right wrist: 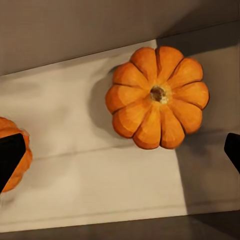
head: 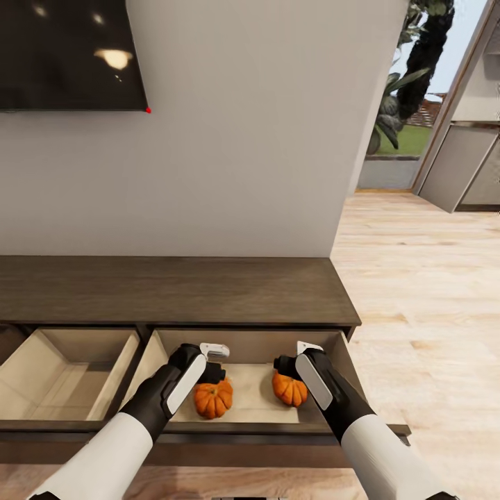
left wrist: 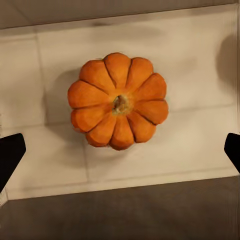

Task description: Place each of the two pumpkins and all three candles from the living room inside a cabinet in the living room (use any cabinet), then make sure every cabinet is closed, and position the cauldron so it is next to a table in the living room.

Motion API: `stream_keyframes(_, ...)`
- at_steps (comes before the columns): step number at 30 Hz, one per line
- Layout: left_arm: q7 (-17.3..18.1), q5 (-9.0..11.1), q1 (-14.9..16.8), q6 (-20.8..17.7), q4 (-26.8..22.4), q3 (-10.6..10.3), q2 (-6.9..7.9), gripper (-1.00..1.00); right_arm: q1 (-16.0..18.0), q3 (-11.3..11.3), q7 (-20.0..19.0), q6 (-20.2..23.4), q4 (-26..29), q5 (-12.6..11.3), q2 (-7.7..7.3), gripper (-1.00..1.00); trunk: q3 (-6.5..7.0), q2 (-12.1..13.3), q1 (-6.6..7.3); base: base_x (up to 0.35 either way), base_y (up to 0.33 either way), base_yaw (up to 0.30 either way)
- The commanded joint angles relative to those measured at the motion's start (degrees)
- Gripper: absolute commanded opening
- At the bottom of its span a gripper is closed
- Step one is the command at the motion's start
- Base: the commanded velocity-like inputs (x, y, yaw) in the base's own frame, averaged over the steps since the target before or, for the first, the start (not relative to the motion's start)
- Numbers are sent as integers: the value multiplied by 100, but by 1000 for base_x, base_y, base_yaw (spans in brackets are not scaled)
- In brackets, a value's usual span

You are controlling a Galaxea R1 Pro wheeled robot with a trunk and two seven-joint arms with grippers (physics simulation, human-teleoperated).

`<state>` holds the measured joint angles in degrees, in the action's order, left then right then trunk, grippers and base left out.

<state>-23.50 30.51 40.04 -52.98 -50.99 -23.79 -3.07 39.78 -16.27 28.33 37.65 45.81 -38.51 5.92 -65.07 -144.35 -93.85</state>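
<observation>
From my head, the dark-brown cabinet (head: pixel 173 288) has two drawers pulled out. Both pumpkins lie on the pale floor of the right drawer (head: pixel 253 403): one (head: pixel 212 398) under my left gripper (head: pixel 214 371), the other (head: pixel 289 389) under my right gripper (head: pixel 286 364).

In my left wrist view, the ribbed, squat pumpkin (left wrist: pixel 118 101) sits at about 12 o'clock between my spread fingertips (left wrist: pixel 10 152), not touched.

In my right wrist view, the second pumpkin (right wrist: pixel 157 97) lies toward 2 o'clock; the fingers (right wrist: pixel 10 157) are wide apart and hold nothing. I judge both pumpkins released.

Dark-brown matt wood cabinet (head: pixel 173 288), pale smooth drawer interior (head: pixel 253 399); ribbed matt orange pumpkins (left wrist: pixel 118 101)
</observation>
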Motion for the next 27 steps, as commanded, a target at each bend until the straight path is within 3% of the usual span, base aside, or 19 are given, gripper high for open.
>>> stream_keyframes(1,-58,60,4,-11,-7,-11,2,100,3,-16,58,5,7,-60,-3,100,18,0,3,0,0,0)
stream_keyframes(27,-48,116,135,-159,54,6,-7,100,3,-16,58,0,13,-73,-3,100,594,34,70,-50,0,0)
